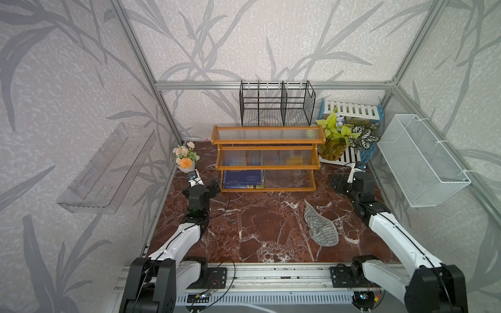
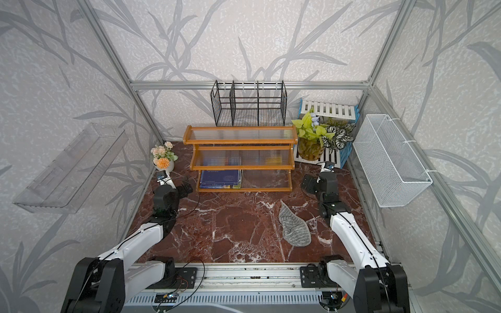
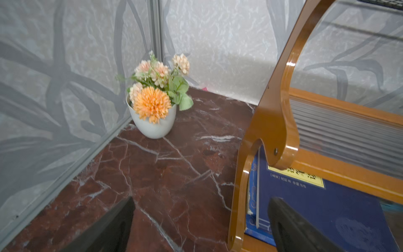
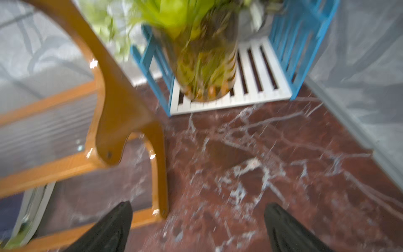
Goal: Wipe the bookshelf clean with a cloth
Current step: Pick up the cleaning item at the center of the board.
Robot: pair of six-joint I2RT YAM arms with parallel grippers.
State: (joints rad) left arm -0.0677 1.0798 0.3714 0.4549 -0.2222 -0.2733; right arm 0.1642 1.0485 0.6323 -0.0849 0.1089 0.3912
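Bookshelf (image 1: 268,141) stands at the back of the tabletop (image 1: 257,225), blue books (image 1: 242,178) on its lowest tier. The cloth (image 1: 321,226) lies loose in front, rightward. Beside the shelf's ends, left fingers (image 3: 113,229) and right fingers (image 4: 113,224) gape wide, seemingly empty in the blur.

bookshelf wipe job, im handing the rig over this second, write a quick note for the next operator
Left end effector: open, empty, low beside the bookshelf's left end.
Right end effector: open, empty, near the shelf's right end.
Cloth: crumpled on the marble table in front of the shelf, nearer the right arm, not held.
Done: nothing that shows.
Left: pick up the cloth, probably with the right arm, and wipe the tiers; blue books lie on the bottom tier.
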